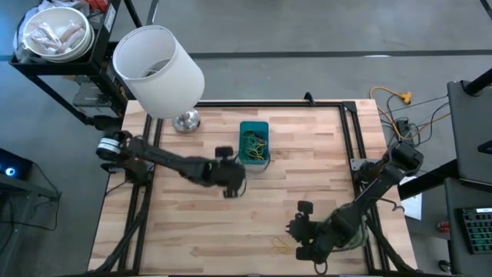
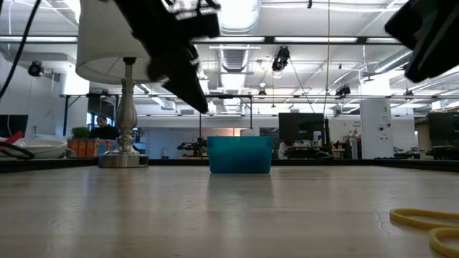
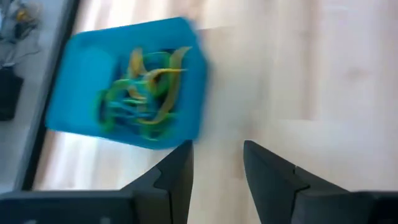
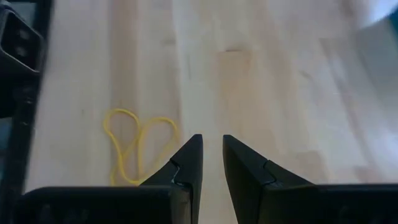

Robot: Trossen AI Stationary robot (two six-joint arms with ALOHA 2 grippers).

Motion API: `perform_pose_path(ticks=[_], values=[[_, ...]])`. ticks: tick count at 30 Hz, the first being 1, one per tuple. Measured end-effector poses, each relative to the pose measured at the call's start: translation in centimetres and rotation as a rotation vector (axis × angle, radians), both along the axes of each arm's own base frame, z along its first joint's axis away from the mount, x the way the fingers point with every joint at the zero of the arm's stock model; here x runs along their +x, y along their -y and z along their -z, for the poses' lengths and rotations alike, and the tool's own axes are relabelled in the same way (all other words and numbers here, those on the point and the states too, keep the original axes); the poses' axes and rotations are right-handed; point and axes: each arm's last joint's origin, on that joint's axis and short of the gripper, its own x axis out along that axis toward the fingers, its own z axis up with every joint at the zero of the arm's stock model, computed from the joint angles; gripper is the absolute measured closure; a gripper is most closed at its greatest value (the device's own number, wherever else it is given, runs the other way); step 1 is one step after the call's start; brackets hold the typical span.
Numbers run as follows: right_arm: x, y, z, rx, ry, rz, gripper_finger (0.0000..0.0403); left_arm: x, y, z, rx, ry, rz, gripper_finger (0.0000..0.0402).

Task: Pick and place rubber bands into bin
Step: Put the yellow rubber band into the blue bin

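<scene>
In the overhead view the blue bin (image 1: pixel 254 144) sits a little above the centre of the frame on the wooden surface (image 1: pixel 307 185), and it holds a tangle of green and yellow rubber bands (image 1: pixel 255 143). The left gripper (image 1: pixel 231 183) hangs just below and to the left of the bin, near its lower left corner. In its own wrist view the jaws stand clearly apart with nothing between them, and the bin shows in the upper left of that frame.

The right gripper (image 1: pixel 300 231) is low in the overhead frame, right of centre, above bare wood. Its jaws are slightly parted with a narrow gap and hold nothing. A loose yellow rubber band (image 4: pixel 138 146) lies flat on the surface beside them, folded into two loops. In the table-level view it appears at the lower right edge.

A white lampshade (image 1: pixel 157 69) on a metal base stands in the upper left, well away from the bin.
</scene>
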Motion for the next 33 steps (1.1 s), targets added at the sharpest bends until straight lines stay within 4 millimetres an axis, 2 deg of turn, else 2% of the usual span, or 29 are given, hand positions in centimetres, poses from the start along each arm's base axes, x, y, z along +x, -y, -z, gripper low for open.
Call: perform_pose_path(ticks=[9, 17, 23, 33], values=[[2.0, 0.5, 1.2, 0.149, 0.072, -0.116, 0.0346, -2.2, 7.5, -0.3, 0.009, 0.064, 0.118, 0.0276], [2.5, 0.0, 3.8, 0.131, 0.002, -0.167, 0.0346, -4.4, 11.7, -0.5, 0.022, 0.124, 0.172, 0.0276], [3.5, 0.4, 4.8, 0.147, -0.032, -0.151, 0.0346, -5.2, 12.7, -0.7, 0.109, 0.173, 0.154, 0.0276], [4.7, 1.1, 7.1, 0.259, -0.142, -0.146, 0.0346, -5.3, 12.6, -0.7, 0.132, 0.169, 0.146, 0.0276]])
